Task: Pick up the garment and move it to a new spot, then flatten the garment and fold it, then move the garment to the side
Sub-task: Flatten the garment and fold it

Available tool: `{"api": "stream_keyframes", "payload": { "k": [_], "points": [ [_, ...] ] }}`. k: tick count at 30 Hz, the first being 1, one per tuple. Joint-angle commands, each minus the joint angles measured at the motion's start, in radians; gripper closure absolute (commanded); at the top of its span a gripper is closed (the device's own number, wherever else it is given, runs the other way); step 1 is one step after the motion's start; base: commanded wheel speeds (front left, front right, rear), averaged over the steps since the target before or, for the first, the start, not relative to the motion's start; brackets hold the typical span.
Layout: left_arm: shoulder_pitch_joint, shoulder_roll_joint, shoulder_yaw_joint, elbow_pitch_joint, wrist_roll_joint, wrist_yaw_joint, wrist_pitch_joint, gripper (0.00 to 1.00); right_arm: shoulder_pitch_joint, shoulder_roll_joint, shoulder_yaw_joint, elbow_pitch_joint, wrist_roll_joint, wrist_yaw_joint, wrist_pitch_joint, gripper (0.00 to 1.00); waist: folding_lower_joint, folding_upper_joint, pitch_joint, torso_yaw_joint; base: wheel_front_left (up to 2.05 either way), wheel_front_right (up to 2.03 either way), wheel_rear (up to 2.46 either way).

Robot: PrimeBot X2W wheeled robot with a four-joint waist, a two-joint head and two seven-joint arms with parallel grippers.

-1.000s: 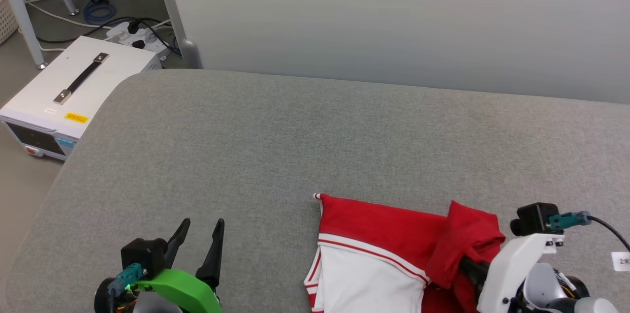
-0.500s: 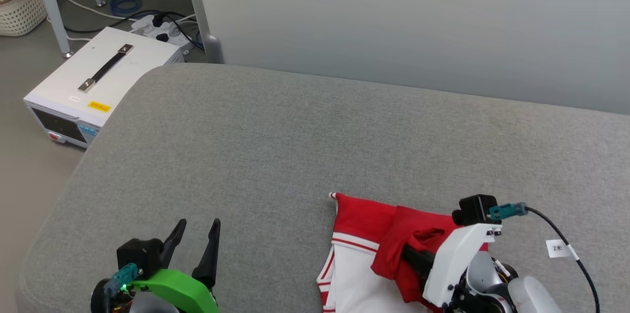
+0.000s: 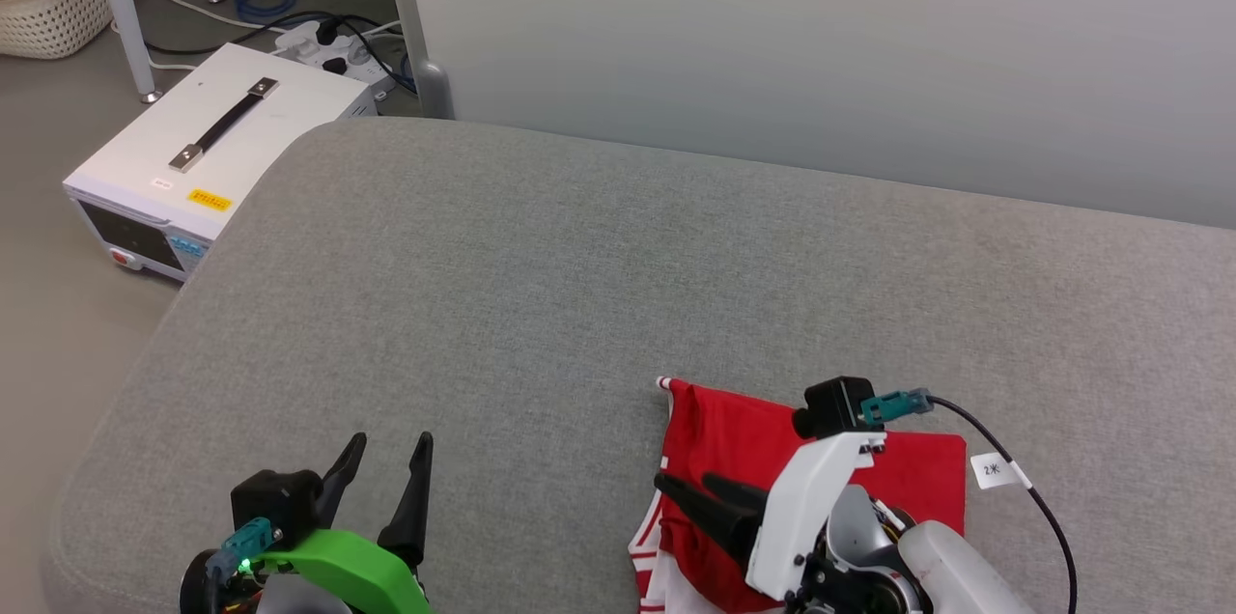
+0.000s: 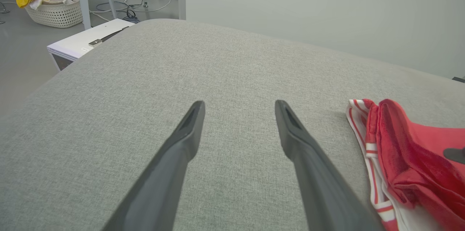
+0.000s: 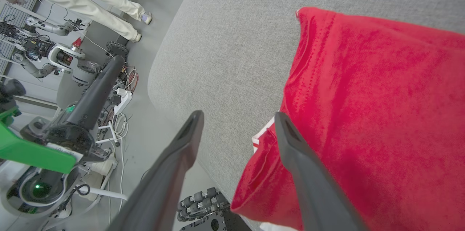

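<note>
Head view: shirt sits right of centre at the bottom, near the front edge of the top. It's folded, red panel up, with a white and striped bit poking out lower left. Right gripper hangs over its left edge, fingers apart, nothing in them. Left gripper at lower left, fingers apart, empty, well apart from the shirt. The top is grey woven fabric with a rounded corner. Upper left, on the floor: box, power strip, basket.

Left wrist: left gripper spread over bare top. Shirt at right edge, stacked layers visible.

Right wrist: right gripper spread, one finger over red cloth. Shirt takes the right side. Person's legs upper left.

Handling, my guess: light, limp jersey that slumps if lifted from one point. The woven top probably grips, so dragging rucks the fold. Pinch all layers at an edge, ideally with both grippers.
</note>
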Motion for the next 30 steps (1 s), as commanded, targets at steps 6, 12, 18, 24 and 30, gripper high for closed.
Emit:
{"api": "stream_keyframes", "payload": {
  "k": [6, 12, 18, 24, 30],
  "points": [
    [0.014, -0.002, -0.001, -0.017, 0.015, -0.010, -0.006, 0.00, -0.076, -0.004, 0.000, 0.021, 0.032, -0.001, -0.046, 0.00, 0.0000, 0.0000, -0.021, -0.030, 0.00, 0.00, 0.00],
    [0.028, -0.014, 0.023, -0.057, 0.019, -0.010, -0.006, 0.00, -0.129, -0.017, -0.106, 0.011, -0.223, -0.001, -0.076, 0.00, 0.0000, 0.0000, -0.031, -0.069, 0.00, 0.00, 0.00],
    [0.039, -0.037, 0.053, -0.096, 0.035, -0.022, -0.006, 0.00, -0.099, -0.141, -0.177, -0.123, -0.423, -0.001, -0.142, 0.00, 0.0000, 0.0000, -0.040, -0.099, 0.00, 0.00, 0.00],
    [0.056, -0.066, 0.088, -0.128, 0.063, -0.034, -0.006, 0.00, -0.010, -0.269, -0.270, -0.248, -0.525, -0.001, -0.268, 0.00, 0.0000, 0.0000, -0.044, -0.124, 0.00, 0.00, 0.00],
    [0.083, -0.102, 0.139, -0.166, 0.101, -0.056, -0.006, 0.00, 0.134, -0.275, -0.412, -0.348, -0.552, -0.001, -0.368, 0.00, 0.0000, 0.0000, -0.042, -0.141, 0.00, 0.00, 0.00]
  ]
}}
